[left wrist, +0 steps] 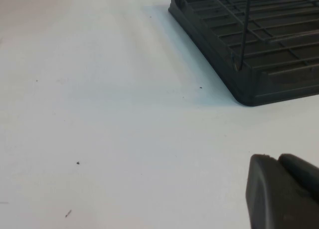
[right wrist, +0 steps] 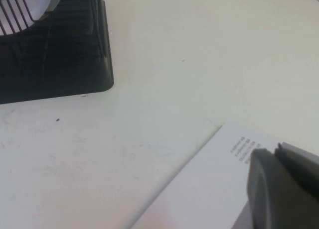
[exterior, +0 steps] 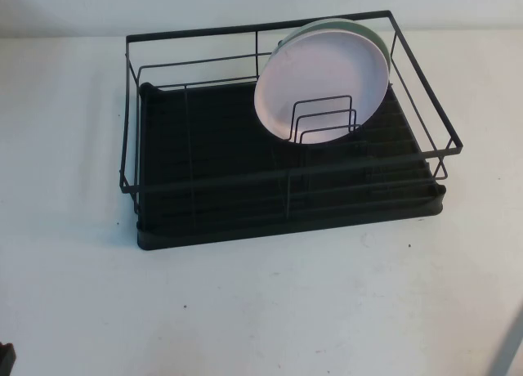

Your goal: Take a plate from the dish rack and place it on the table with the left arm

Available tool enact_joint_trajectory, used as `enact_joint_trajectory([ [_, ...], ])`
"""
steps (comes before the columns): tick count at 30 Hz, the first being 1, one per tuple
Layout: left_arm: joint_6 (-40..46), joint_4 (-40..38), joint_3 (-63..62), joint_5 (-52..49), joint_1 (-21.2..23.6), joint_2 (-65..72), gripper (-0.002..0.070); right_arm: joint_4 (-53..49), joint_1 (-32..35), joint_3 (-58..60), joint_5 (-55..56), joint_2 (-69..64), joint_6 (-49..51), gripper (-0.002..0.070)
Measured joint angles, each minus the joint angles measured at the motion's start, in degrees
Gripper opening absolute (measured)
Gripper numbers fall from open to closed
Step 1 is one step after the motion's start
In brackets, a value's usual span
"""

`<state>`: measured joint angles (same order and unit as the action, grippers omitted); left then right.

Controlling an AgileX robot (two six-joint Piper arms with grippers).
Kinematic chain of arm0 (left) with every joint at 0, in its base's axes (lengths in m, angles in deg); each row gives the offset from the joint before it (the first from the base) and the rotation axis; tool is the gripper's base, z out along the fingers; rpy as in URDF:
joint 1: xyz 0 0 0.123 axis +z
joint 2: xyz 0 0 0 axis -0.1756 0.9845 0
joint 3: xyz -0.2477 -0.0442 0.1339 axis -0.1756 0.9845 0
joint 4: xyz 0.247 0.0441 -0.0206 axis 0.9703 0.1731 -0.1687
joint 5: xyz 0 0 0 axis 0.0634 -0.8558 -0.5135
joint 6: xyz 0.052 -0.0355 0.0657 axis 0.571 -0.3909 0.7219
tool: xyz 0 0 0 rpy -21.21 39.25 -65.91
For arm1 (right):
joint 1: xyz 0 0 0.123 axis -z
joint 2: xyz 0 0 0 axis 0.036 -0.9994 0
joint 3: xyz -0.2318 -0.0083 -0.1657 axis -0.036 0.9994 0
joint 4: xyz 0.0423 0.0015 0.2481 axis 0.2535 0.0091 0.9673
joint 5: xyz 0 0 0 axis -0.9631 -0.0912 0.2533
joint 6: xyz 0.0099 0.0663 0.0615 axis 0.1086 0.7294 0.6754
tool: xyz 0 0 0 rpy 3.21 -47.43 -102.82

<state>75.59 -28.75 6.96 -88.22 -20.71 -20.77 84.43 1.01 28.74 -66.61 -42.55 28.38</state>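
Pink plate upright in black dish rack on white table.

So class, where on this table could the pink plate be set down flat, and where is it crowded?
Bare table lies in front of the dish rack and to its left, toward the left gripper. The rack's right rear is crowded: pink plate, teal plate. A white sheet lies under the right gripper.
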Motion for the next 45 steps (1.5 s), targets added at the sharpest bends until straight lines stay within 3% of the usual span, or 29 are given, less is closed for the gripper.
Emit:
enact_joint_trajectory([
  [35,0.0,-0.6,0.0,0.7,0.0,0.0,-0.0003,0.0,0.0,0.0,0.0,0.0,0.0,-0.0018],
  [38,-1.0,-6.6,0.0,2.5,0.0,0.0,-0.0003,0.0,0.0,0.0,0.0,0.0,0.0,-0.0018],
  [43,-10.5,-29.6,0.0,11.6,0.0,0.0,-0.0003,0.0,0.0,0.0,0.0,0.0,0.0,-0.0018],
  [45,-12.1,-35.5,0.0,15.6,0.0,0.0,-0.0003,0.0,0.0,0.0,0.0,0.0,0.0,-0.0018],
])
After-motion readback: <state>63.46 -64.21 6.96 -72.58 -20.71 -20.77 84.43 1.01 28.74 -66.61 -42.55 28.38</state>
